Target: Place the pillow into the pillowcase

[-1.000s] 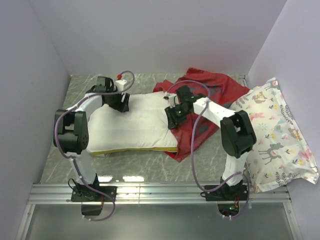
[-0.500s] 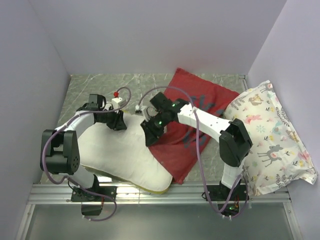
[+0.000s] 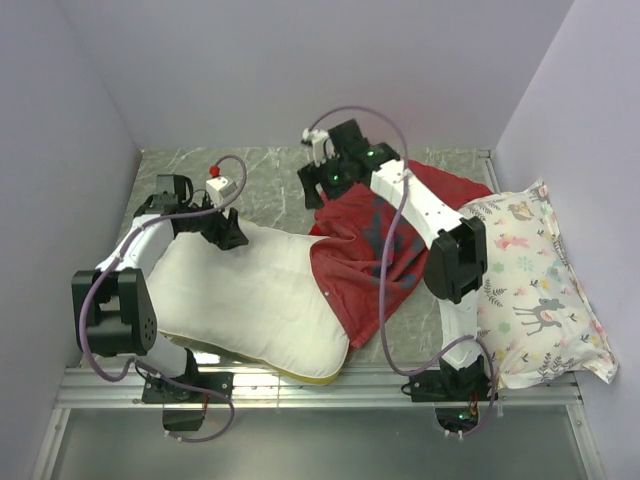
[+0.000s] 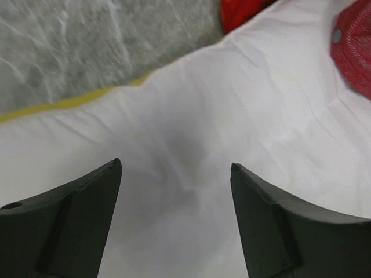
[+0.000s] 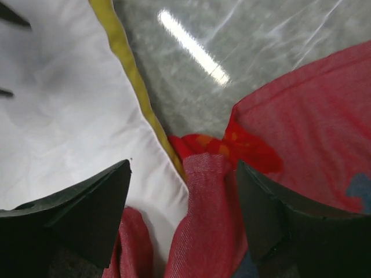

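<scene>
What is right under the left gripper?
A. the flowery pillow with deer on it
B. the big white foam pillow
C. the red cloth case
B: in the left wrist view the open left gripper sits over the large white foam pillow with the yellow edge strip, while the red fabric pillowcase and the floral deer-print pillow lie further right.

Two pillows point(image 3: 250, 290) point(image 3: 540, 290), one pillowcase point(image 3: 350, 270)

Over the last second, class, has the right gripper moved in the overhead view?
Yes. The right gripper went away from the metal rail at the near edge, toward the back wall.
</scene>
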Robot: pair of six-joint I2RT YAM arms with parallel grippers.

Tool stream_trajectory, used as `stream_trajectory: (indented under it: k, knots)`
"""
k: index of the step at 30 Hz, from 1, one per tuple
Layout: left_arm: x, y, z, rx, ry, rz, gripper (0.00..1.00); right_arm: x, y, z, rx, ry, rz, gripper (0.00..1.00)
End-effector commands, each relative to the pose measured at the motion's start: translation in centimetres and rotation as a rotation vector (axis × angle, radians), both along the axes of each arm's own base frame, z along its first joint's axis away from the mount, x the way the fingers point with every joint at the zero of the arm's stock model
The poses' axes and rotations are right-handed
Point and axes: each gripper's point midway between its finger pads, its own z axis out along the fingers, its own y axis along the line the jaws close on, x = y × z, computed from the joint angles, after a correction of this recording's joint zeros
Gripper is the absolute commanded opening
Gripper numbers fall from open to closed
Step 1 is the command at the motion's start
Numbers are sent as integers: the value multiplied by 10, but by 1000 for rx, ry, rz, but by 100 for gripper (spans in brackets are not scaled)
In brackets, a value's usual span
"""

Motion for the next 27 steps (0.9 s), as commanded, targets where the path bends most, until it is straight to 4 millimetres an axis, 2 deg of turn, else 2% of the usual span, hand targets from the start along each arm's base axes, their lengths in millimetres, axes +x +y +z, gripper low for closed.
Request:
stream_trajectory:
  k: [1, 2, 3, 5, 7, 10, 11, 12, 13, 14, 15, 16, 17, 18, 19, 20, 22, 23, 25, 26, 27]
  knots:
    - [27, -1, 11, 27, -103, -70, 83, -29, -20, -35, -89, 89, 16, 82]
    - [31, -3, 10, 37, -122, -91, 85, -35, -21, -34, -75, 89, 25, 84]
    - [31, -10, -1, 44, -103, -121, 86, -38, -23, -33, -62, 90, 28, 84]
    - [32, -25, -6, 65, -121, -197, 86, -53, -20, -29, -32, 123, 81, 84]
    - [28, -40, -21, 72, -90, -259, 87, -59, -17, -35, -42, 166, 90, 84]
    - [31, -41, -44, 123, -92, -286, 86, -55, -19, -54, -89, 178, 71, 83]
    - [32, -36, -58, 164, -76, -287, 81, -53, -20, -62, -112, 179, 74, 78]
    - [33, -33, -64, 178, -63, -283, 77, -54, -21, -78, -144, 218, 78, 72]
    - [31, -30, -69, 193, -36, -286, 71, -49, -19, -78, -147, 221, 77, 64]
    - [27, -28, -78, 205, -10, -307, 58, -50, -16, -82, -139, 241, 91, 50]
    - [25, -27, -81, 203, 7, -306, 49, -51, -12, -91, -136, 271, 100, 46]
    - [22, -27, -82, 192, 20, -303, 29, -47, -4, -85, -103, 267, 101, 32]
    - [21, -28, -83, 173, 36, -283, 19, -46, 3, -82, -68, 274, 107, 25]
    - [17, -30, -85, 148, 59, -268, 10, -44, 19, -70, -2, 265, 136, 19]
    - [22, -32, -83, 131, 51, -245, 0, -46, 30, -63, 40, 277, 147, 14]
    - [22, -30, -81, 84, 102, -179, 0, -48, 40, -55, 78, 279, 172, 13]
    - [30, -29, -70, -18, 128, -101, 0, -57, 68, -25, 210, 279, 260, 13]
    - [48, -13, -59, -82, 138, 30, 0, -60, 76, -16, 249, 272, 286, 13]
    - [65, 7, -49, -142, 146, 171, 0, -72, 93, 14, 358, 232, 383, 17]
    - [85, 28, -30, -207, 116, 301, 0, -76, 98, 22, 383, 217, 410, 20]
    - [90, 39, -25, -242, 123, 374, 0, -78, 102, 29, 402, 193, 429, 22]
